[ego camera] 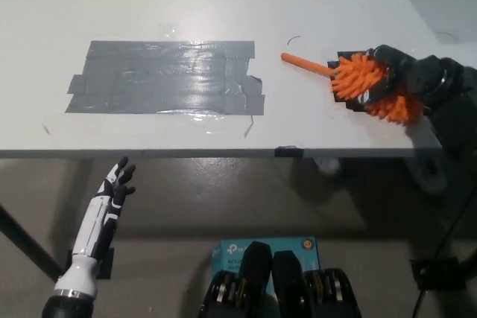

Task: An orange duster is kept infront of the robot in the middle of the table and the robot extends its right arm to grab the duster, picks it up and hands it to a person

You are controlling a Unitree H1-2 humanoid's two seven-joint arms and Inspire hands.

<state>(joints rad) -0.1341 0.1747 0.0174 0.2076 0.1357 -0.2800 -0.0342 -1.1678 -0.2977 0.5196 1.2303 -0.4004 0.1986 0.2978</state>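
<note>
R hand [387, 80], black, is at the right side of the white table [223, 5], fingers wrapped round the fluffy head of the orange duster [369, 83] and clamping it. Duster head sits bunched inside the grip, bristles sticking out between and around the fingers; some orange shows past the hand toward the table's right edge. Its thin orange handle [305, 63] pokes out to the left of the hand, tilted a bit, tip pointing toward the tape. Can't tell if the head is touching the tabletop or just off it. R arm comes in from the right edge of the view, near the table corner. Grey tape patch [164, 76], several overlapping strips, shiny, lies flat mid-table, well left of the duster. A small dark curved mark [292, 38] sits on the table between tape and handle. L hand [115, 184], white, hangs below the table's front edge at lower left, fingers spread and holding nothing, well apart from everything on the table. A teal box [264, 247] is on the floor under the table.
</note>
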